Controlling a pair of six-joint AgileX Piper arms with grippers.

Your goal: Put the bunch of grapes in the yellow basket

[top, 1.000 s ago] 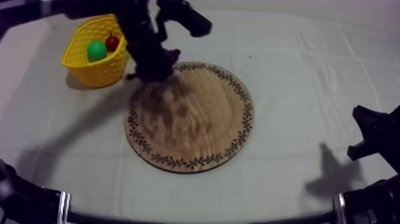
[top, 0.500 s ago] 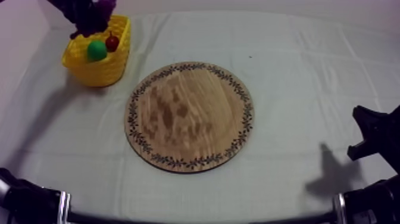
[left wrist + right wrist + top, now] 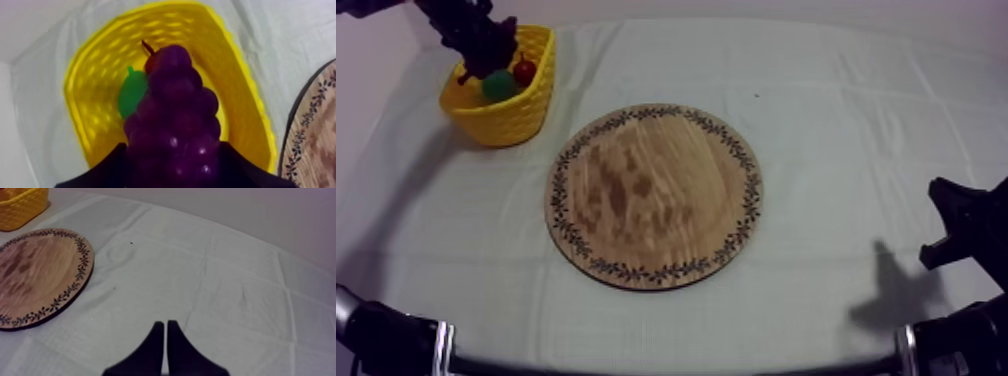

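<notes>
Left gripper (image 3: 172, 146): clamped on the grapes (image 3: 175, 110) — a black finger on each side of the bunch's wide end, narrow end pointing away from the wrist.
Left arm: comes in at the far left of the tabletop (image 3: 856, 120), gripper over the basket (image 3: 511, 118).
Grapes: held in the air above the basket's open mouth, off the board (image 3: 654, 195). Can't tell if the bunch touches the fruit below it.
Basket: yellow, far left on the tabletop, upright, mouth up.
In basket: a green fruit (image 3: 496, 86) and a small red fruit (image 3: 523, 71) side by side, red one to the right. From the left wrist both are partly hidden behind the bunch.
Board: mid tabletop, right of the basket and nearer, close to it but not touching.
Right gripper (image 3: 166, 334): fingers pressed together in a narrow wedge, holding nothing — low at the right side over the cloth, well apart from the board and from the basket.
</notes>
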